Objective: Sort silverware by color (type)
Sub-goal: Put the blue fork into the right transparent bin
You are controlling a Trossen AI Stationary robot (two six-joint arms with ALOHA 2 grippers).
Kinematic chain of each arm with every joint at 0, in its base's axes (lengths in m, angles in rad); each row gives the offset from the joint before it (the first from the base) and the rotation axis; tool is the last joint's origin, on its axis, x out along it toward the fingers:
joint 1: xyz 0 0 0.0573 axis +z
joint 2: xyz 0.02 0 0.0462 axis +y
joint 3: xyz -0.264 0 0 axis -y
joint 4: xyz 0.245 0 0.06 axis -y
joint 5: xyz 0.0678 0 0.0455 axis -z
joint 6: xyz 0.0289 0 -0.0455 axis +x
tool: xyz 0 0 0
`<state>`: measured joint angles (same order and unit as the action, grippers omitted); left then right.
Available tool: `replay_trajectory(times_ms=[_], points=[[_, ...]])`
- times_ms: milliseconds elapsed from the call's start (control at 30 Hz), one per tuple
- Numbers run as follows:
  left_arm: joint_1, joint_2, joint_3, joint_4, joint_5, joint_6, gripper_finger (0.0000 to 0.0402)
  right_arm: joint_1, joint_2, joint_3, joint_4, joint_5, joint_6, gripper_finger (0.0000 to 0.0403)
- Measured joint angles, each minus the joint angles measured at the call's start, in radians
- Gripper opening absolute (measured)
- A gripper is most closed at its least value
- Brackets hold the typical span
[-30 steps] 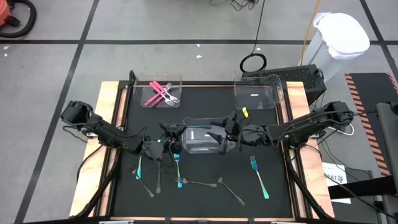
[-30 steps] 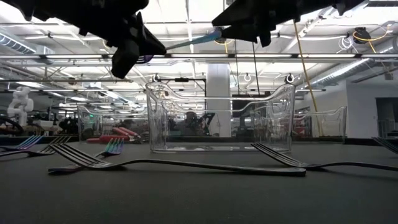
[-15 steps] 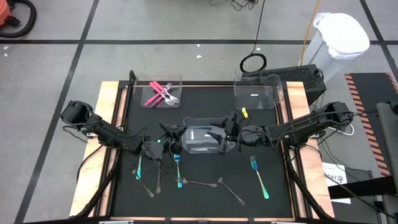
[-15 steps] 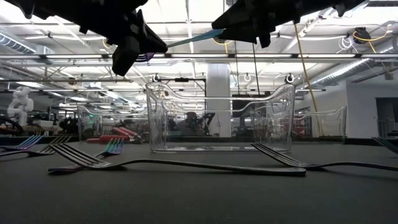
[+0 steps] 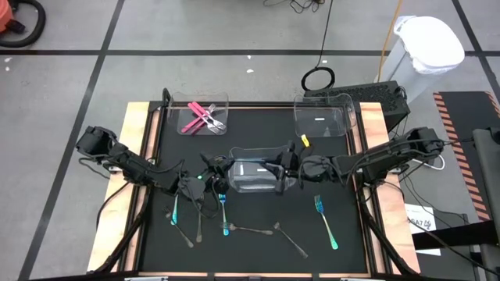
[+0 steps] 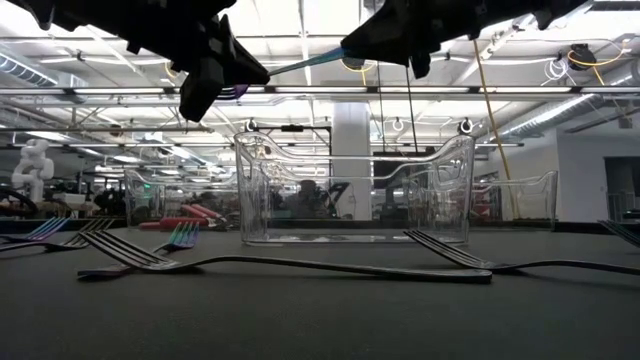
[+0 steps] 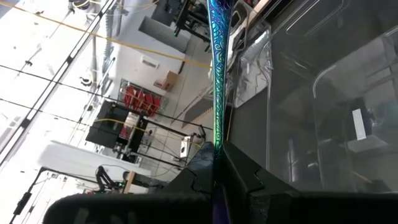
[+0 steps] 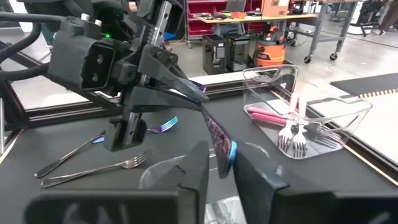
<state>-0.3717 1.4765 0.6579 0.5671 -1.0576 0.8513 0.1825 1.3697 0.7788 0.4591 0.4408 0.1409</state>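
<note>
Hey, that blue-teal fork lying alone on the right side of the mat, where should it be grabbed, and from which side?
Take the blue-teal fork by the middle of its handle, coming straight down from above with the fingers across the narrow handle. It lies flat and slightly slanted, and the black mat is open on both sides of it.

A robotics lab or workshop is indicated. A taped grid is marked on the grey floor (image 5: 70, 78) around the black-topped table (image 5: 258, 257). Beyond the hands, red parts bins (image 8: 211, 7), a workbench (image 8: 273, 17), a shop vacuum (image 8: 272, 53) and ceiling light strips (image 6: 300, 45) are seen.
</note>
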Motion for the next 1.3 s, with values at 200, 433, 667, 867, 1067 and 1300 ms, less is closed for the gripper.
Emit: replay_trajectory(times_ms=[200,433,667,867,1067,1300], points=[[0.001,0.0,0.0,-0.002,0.008,0.001,0.0011,0.0,0.0,0.0,0.0,-0.007,-0.022,0.0008],[0.0,0.0,0.0,-0.002,0.01,0.0,0.0012,0.0,0.0,0.0,0.0,-0.006,-0.023,0.0006],[0.001,0.0,0.0,0.003,0.01,-0.005,0.0093,0.0,0.0,0.0,-0.011,-0.001,-0.028,0.0005],[0.001,0.0,0.0,0.003,0.006,-0.051,0.019,0.0,0.0,0.0,-0.012,0.0,-0.034,0.0005],[-0.006,0.0,0.0,0.02,-0.021,-0.094,0.0231,0.0,-0.034,0.0,-0.032,0.005,-0.049,0.0004],[-0.037,-0.022,-0.001,0.085,-0.041,-0.09,0.0233,0.008,-0.143,0.0,-0.141,0.006,-0.052,0.0004]])
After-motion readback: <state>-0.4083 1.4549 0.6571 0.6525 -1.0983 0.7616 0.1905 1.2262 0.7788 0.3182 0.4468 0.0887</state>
